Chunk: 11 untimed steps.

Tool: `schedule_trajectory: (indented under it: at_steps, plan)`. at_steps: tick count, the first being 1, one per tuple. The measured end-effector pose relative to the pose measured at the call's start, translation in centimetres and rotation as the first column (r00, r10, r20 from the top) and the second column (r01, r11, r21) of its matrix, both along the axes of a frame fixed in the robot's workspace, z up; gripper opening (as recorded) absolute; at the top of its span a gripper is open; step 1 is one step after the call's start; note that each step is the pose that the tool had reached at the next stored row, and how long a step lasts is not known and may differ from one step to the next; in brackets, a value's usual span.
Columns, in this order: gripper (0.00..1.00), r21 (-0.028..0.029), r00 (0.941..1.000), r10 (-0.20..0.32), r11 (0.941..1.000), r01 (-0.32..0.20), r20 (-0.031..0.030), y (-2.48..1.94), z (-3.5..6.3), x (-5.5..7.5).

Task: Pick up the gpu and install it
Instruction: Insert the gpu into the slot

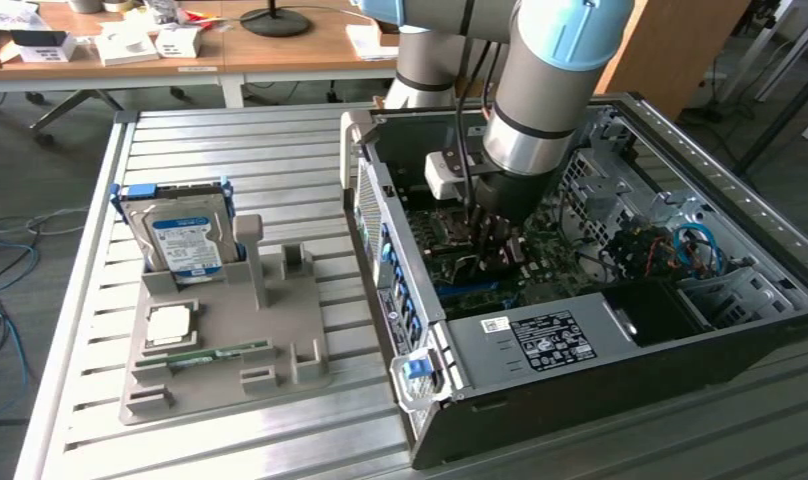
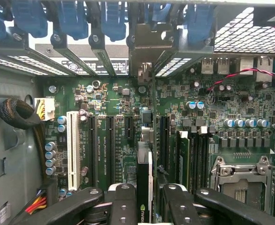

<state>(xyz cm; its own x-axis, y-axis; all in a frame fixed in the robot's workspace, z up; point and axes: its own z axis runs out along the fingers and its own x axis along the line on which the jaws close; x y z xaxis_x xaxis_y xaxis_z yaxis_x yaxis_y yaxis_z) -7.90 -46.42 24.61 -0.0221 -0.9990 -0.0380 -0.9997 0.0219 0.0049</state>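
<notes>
The gripper [image 2: 147,208], down inside the case [image 1: 724,330], is clamped on the gpu [image 2: 144,180], which stands edge-on over the board [image 2: 114,93] beside a black slot [image 2: 164,140]. If the card is off line or its bracket catches the rear frame, pressing could bend or jam it. Its contact edge is hidden, so I cannot tell whether it is seated; the arm [image 1: 538,100] blocks the exterior view.
</notes>
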Motion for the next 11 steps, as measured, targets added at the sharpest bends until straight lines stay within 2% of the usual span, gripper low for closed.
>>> schedule_trajectory:
  at_steps: [11]
  plan:
    - [0.26,0.0,0.9999,-0.01,0.9999,0.01,0.0,0.03,0.0,0.0]
